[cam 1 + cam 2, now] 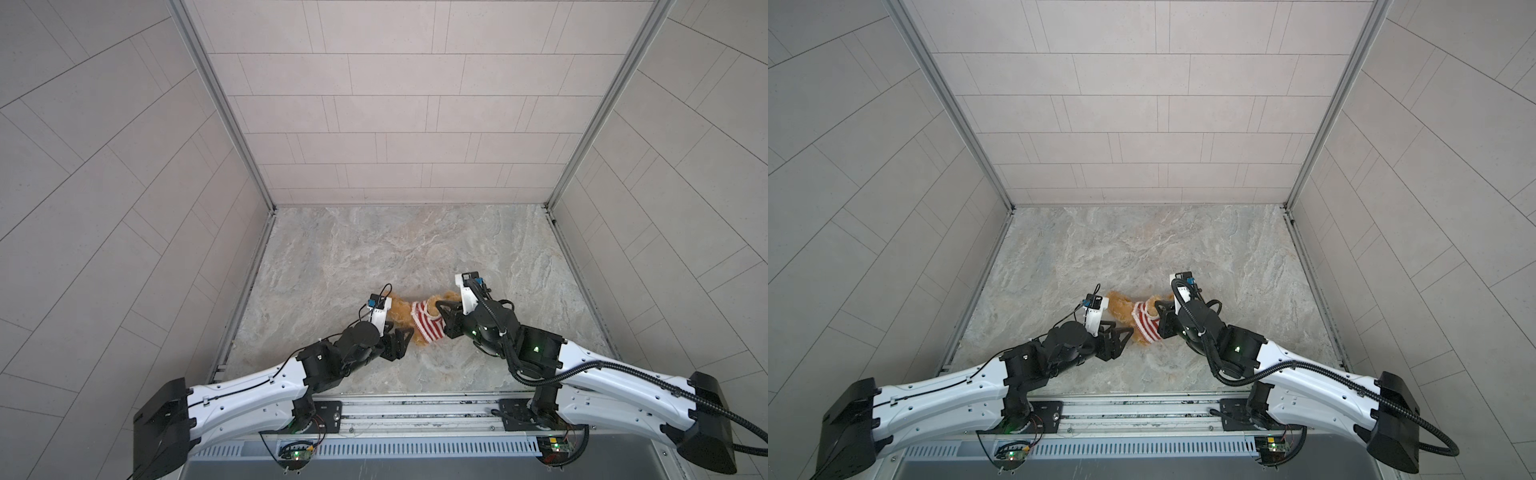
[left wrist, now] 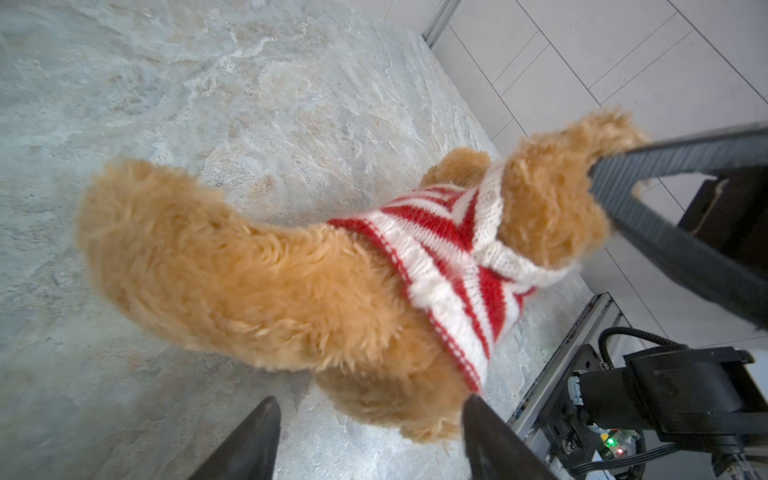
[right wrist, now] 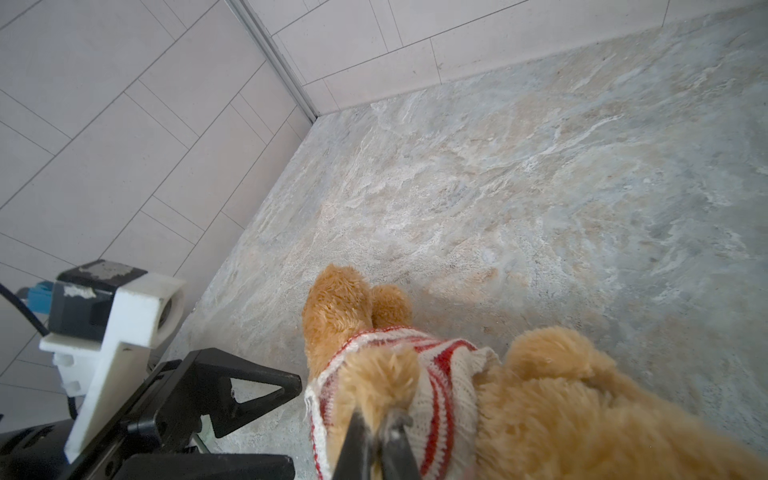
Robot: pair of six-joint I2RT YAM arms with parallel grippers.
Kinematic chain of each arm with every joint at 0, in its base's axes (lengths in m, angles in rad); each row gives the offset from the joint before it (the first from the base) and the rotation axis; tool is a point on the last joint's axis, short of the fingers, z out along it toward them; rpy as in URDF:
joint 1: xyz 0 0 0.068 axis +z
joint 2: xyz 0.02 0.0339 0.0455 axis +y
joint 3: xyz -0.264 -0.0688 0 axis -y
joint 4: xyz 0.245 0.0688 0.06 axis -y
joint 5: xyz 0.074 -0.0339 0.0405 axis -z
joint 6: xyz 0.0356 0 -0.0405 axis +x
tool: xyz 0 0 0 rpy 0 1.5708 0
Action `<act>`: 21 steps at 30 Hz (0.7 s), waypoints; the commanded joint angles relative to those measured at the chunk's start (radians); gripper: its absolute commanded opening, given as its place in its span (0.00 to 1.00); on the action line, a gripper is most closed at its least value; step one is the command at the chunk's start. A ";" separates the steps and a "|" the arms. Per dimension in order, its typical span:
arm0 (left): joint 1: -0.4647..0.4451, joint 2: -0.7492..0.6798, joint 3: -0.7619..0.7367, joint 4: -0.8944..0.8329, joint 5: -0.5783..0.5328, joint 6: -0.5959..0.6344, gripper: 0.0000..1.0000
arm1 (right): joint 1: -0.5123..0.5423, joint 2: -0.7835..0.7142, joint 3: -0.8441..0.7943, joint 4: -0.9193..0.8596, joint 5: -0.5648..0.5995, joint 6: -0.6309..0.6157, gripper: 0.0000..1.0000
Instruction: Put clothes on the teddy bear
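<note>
I see teddy bear (image 2: 257, 266) at counter (image 1: 374, 249) near-centre, between both arms, striped sweater (image 2: 440, 249) round its torso. Right end effector (image 3: 376, 419) clenched on furry limb — left end effector (image 2: 370, 405) released, jaws spread by leg.

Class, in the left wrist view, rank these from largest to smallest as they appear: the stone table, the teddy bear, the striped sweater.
1. table
2. teddy bear
3. striped sweater
The bear lies close to the camera, so it looks bigger than it really is.
</note>
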State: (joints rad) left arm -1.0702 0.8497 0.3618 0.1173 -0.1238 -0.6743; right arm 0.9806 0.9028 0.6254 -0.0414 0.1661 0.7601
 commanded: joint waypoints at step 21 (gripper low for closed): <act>-0.003 0.035 -0.130 0.310 -0.041 0.073 1.00 | -0.083 -0.048 -0.001 0.044 -0.091 0.165 0.00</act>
State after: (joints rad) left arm -1.0698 0.8555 0.2058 0.3573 -0.1623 -0.6296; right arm 0.9073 0.8585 0.6239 -0.0517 0.1005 0.8776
